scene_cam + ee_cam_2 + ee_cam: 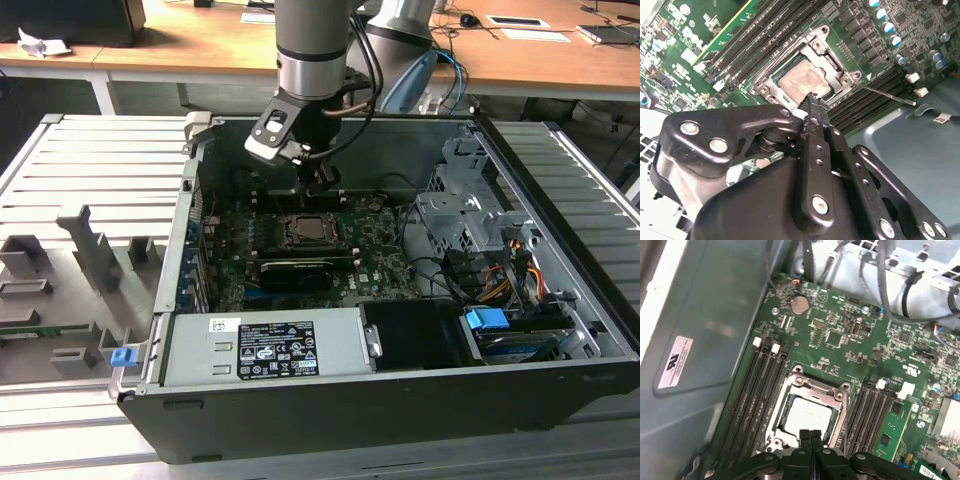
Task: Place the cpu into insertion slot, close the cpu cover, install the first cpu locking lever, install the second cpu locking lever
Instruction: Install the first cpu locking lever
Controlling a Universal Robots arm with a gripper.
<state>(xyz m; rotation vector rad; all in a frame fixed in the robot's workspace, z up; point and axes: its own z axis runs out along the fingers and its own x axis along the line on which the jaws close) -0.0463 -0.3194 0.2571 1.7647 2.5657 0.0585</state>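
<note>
The cpu [807, 415] [802, 80] lies flat in the insertion slot [305, 232] on the green board, a pale silvery square. The cpu cover [790, 390] [832, 67], a silver metal frame, lies down around it. A thin metal locking lever [885, 94] sticks out sideways from one corner of the socket. My gripper [810, 434] [813, 98] [322, 185] hovers just above the socket's edge. Its black fingers are pressed together and hold nothing.
Black memory slots [752, 390] [867, 412] flank the socket on both sides. The case's blue-grey wall [715, 315] rises close by. A long black card [295, 270] sits in front of the socket; a drive cage with cables [470, 225] stands at the exterior view's right.
</note>
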